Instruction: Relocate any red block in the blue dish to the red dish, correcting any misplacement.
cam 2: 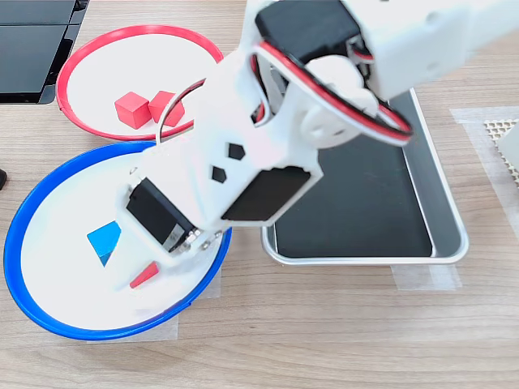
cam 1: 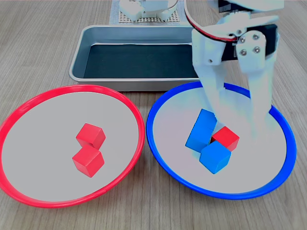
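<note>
In the first exterior view the blue dish [cam 1: 158,143] on the right holds one red block [cam 1: 226,138] beside three blue cubes [cam 1: 201,128] [cam 1: 216,157]. My gripper [cam 1: 236,125] hangs open over this dish, with its white fingers [cam 1: 213,96] on either side of the red block and not touching it. The red dish [cam 1: 29,110] on the left holds two red cubes [cam 1: 90,135] [cam 1: 88,161]. In the second exterior view the arm hides part of the blue dish [cam 2: 24,219]. Only a sliver of the red block [cam 2: 144,275] and one blue cube [cam 2: 105,241] show there.
A rectangular metal tray [cam 1: 79,62] with a dark floor stands behind both dishes, and the arm's base [cam 1: 144,9] is beyond it. In the second exterior view the tray [cam 2: 450,235] lies right of the dishes and a black object [cam 2: 32,49] sits at the top left.
</note>
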Controlling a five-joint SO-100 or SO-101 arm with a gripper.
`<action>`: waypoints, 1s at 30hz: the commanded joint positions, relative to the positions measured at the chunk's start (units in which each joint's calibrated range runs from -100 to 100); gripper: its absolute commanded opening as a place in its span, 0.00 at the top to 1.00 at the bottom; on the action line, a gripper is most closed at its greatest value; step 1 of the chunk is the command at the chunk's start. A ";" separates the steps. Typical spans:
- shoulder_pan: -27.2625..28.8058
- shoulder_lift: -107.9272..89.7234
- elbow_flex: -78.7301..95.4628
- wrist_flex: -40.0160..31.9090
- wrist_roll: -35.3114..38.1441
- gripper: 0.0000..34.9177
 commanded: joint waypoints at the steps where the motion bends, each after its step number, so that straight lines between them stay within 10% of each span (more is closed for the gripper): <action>1: 0.38 -0.21 -2.20 0.72 0.34 0.63; 30: 3.30 8.75 -17.13 9.96 -2.78 0.59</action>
